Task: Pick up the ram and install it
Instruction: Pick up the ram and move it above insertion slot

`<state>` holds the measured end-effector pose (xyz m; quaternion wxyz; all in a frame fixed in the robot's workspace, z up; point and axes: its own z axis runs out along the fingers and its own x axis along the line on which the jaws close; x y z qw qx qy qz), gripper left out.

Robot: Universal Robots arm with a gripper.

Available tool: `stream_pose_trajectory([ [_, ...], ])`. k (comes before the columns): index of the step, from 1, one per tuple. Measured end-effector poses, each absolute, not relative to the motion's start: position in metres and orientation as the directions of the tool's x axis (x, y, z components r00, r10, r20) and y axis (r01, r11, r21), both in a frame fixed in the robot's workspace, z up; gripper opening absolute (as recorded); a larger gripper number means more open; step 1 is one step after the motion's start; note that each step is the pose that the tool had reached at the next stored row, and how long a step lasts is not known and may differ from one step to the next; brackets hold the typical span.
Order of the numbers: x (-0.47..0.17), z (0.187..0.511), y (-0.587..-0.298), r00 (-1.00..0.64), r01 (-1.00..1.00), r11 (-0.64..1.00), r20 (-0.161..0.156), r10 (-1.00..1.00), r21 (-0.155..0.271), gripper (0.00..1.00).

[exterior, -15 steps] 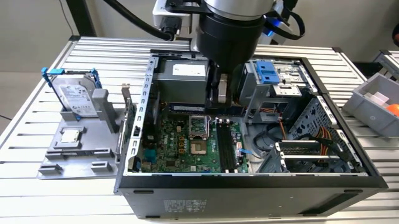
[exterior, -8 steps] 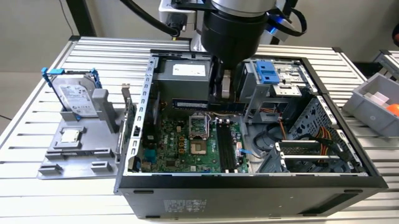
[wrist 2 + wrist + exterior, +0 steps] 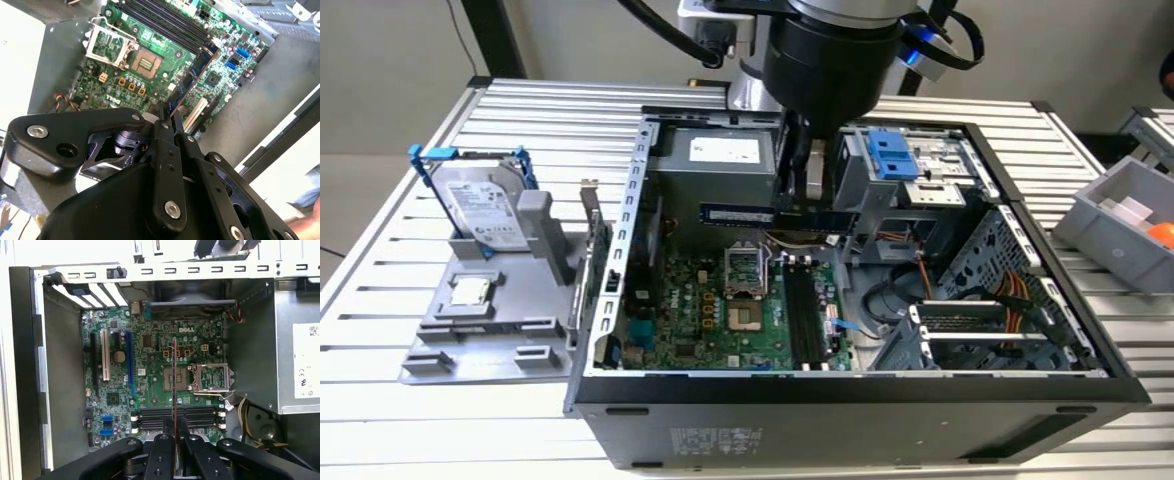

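My gripper (image 3: 803,205) hangs inside the open computer case (image 3: 854,385), shut on the ram (image 3: 781,215), a long dark stick held level above the motherboard (image 3: 707,310). In both wrist views the ram shows, edge-on in the first and aslant in the second, running out from between the fingertips (image 3: 165,440) over the green board: ram (image 3: 174,385), ram (image 3: 192,75). The black memory slots (image 3: 807,310) lie below it, nearer the case's front edge, and they also show as slots (image 3: 177,416) and slots (image 3: 165,22). The stick is clear of the slots.
The open processor socket (image 3: 744,270) sits beside the slots, with the power supply (image 3: 714,160) behind. A hard drive in a blue bracket (image 3: 480,210) and a small silver chip (image 3: 467,290) rest on a grey stand at the exterior view's left. A grey bin (image 3: 1121,215) stands at its right.
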<state>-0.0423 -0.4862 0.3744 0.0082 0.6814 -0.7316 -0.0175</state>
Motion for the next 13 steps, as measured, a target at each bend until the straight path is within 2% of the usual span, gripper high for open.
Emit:
stream_pose_trajectory([
  [13, -0.0382, 0.3744, -0.4837, -0.072, -0.997, 0.071, -0.012, -0.997, 0.037, 0.00],
])
